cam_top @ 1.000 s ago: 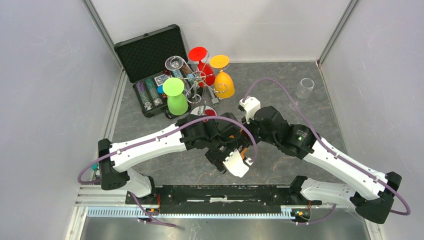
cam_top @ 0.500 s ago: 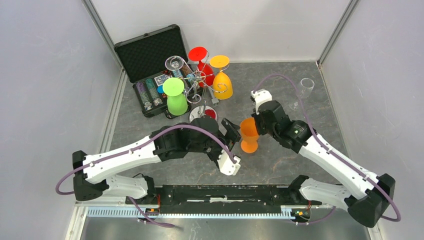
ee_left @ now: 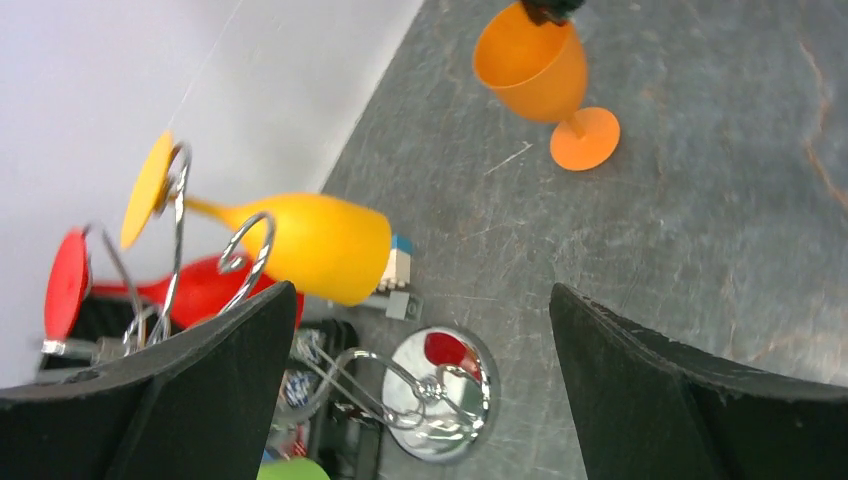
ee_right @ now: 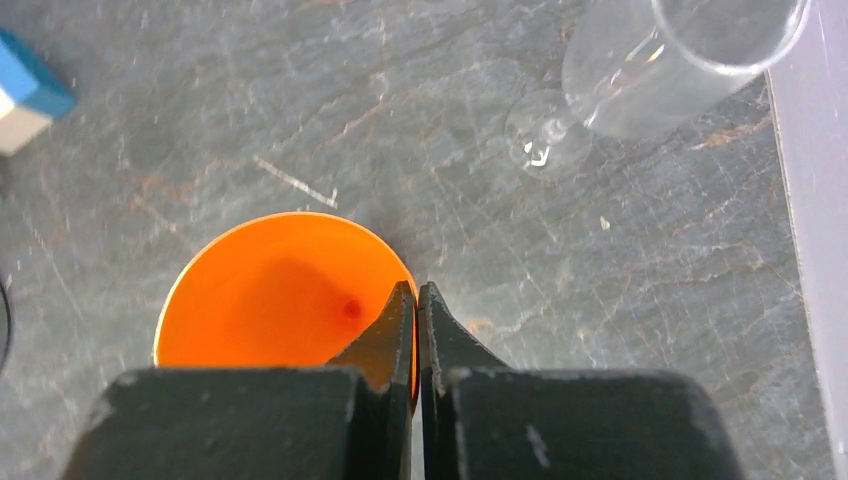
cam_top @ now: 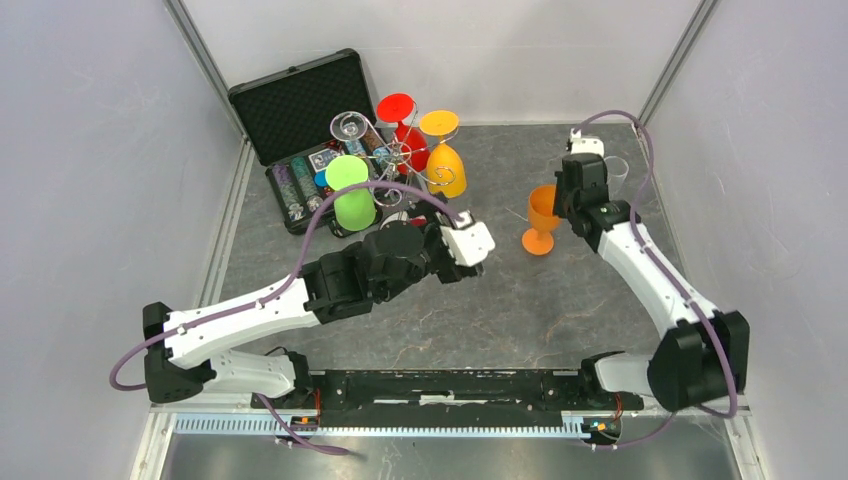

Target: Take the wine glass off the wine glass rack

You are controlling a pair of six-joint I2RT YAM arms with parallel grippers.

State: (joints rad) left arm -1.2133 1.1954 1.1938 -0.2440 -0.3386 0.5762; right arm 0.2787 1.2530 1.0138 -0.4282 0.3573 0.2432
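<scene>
An orange wine glass (cam_top: 541, 222) stands upright right of centre, its foot (ee_left: 585, 138) on or just above the table. My right gripper (ee_right: 417, 300) is shut on its rim (ee_right: 280, 290), one finger inside the bowl and one outside. The silver wine glass rack (cam_top: 395, 160) stands at the back left, with green (cam_top: 352, 195), red (cam_top: 405, 130), yellow (cam_top: 445, 165) and clear (cam_top: 348, 126) glasses hanging from it. My left gripper (ee_left: 420, 390) is wide open and empty above the rack's mirror base (ee_left: 440, 395), beside the yellow glass (ee_left: 310, 245).
An open black case (cam_top: 300, 110) of coloured chips lies behind the rack. A clear glass (cam_top: 610, 175) stands near the right wall, just behind my right gripper. A small blue and white block (ee_left: 400, 262) lies by the rack's base.
My right arm has carried the orange glass from the table's middle to the back right. My left gripper has let go of it and swung back toward the rack.
</scene>
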